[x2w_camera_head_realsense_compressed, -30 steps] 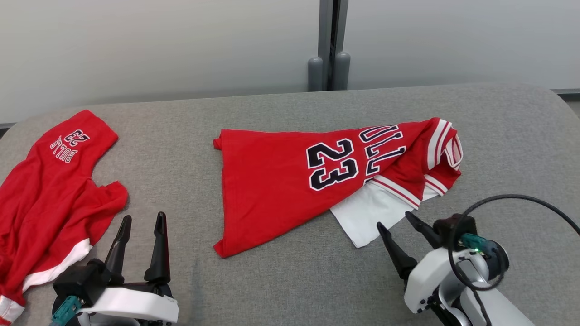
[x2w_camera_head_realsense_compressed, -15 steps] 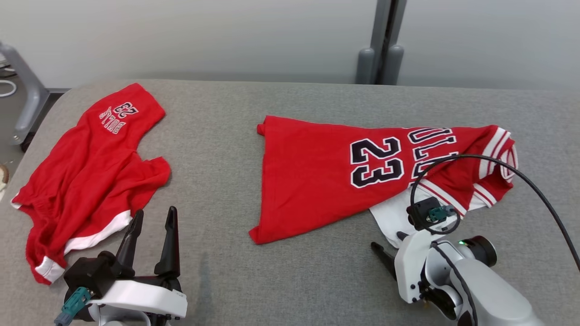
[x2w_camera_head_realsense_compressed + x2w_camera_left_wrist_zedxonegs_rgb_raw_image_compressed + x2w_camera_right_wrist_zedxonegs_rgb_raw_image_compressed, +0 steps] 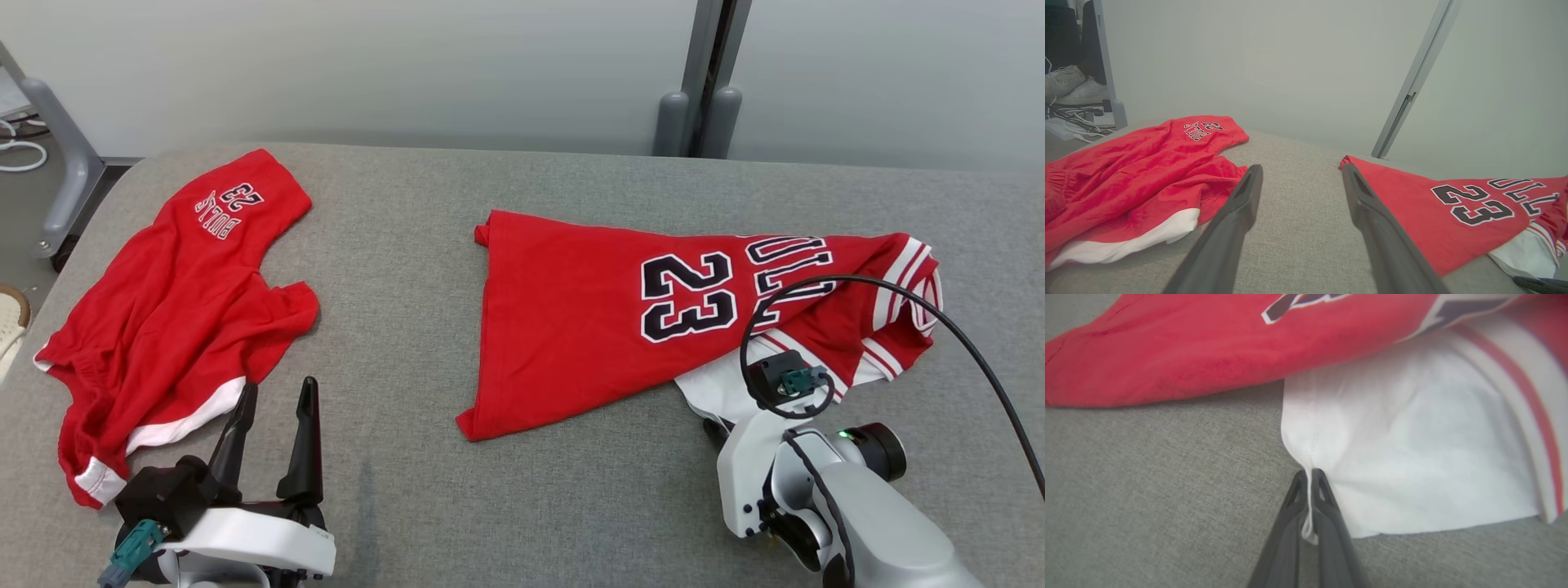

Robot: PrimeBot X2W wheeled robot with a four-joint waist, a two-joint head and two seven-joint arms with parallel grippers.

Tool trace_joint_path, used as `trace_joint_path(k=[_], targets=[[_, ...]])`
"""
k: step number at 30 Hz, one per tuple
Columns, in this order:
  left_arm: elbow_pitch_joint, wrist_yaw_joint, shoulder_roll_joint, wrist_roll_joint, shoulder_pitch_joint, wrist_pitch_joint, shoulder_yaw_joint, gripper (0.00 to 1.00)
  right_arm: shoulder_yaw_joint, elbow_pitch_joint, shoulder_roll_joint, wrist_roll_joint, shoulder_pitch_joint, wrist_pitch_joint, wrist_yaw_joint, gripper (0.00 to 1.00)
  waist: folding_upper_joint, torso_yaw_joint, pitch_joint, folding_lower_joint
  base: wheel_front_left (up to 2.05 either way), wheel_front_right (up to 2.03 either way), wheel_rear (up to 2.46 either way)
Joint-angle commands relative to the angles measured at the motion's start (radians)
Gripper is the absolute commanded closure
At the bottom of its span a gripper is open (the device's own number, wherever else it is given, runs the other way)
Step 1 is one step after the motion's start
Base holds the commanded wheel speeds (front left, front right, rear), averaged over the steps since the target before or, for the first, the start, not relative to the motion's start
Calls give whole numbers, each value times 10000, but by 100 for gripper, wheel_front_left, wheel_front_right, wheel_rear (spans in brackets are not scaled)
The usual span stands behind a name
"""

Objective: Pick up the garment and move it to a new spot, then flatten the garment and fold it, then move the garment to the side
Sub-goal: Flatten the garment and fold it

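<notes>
Only partly spread on grey padded table: red jersey, number 23 up, white panel poking out from its near edge. Clenched on that white panel's seam: right gripper, thin fold nipped between the fingers. Arching over the jersey's striped end: black cable. Well left of the jersey: crumpled red shorts. Between shorts and jersey, nearer the shorts: left gripper, spread wide, grasping nothing. Behind the jersey: grey post.
</notes>
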Motion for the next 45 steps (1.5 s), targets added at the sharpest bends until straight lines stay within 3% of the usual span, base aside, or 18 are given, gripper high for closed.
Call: trace_joint_path(k=[1, 6, 11, 15, 25, 30, 35, 45], targets=[[22, -25, 35, 54, -58, -29, 47, 0, -15, 99, -1, -96, 209, -85, 3, 100, 0, -50, -42, 0, 0, 0, 0], [17, -41, 37, 100, 25, -29, 130, 0, -118, -206, 83, -158, 186, -723, 3, 100, 0, -262, -175, 0, 0, 0, 0], [-3, -54, 40, 211, 137, -29, 187, 0, 235, -1444, -314, 181, 360, -1614, 3, 100, 0, -727, -350, 0, 0, 0, 0], [-5, -70, 36, 285, 187, -29, 236, 0, 583, -2843, -1145, 632, 644, -1868, 3, 100, 0, -1099, -422, 0, 0, 0, 0], [39, -76, 38, 310, 175, -29, 316, 0, 373, -6770, -4098, 2062, 2282, -1494, 1, 100, 0, -1646, -318, 0, 0, 0, 0], [64, -86, 36, 310, 136, -29, 335, 0, 145, -7752, -4913, 2514, 3270, -1027, 3, 100, 0, -1711, -246, 0, 0, 0, 0], [118, -98, 36, 336, 59, -29, 362, 0, -374, -8303, -5521, 2866, 4356, -522, 3, 100, 0, -1746, -179, 0, 0, 0, 0], [311, -99, 37, 397, -22, -29, 308, 0, -913, -7968, -5922, 3540, 5492, 410, 1, 100, 0, -1670, -186, 0, 0, 0, 0]])
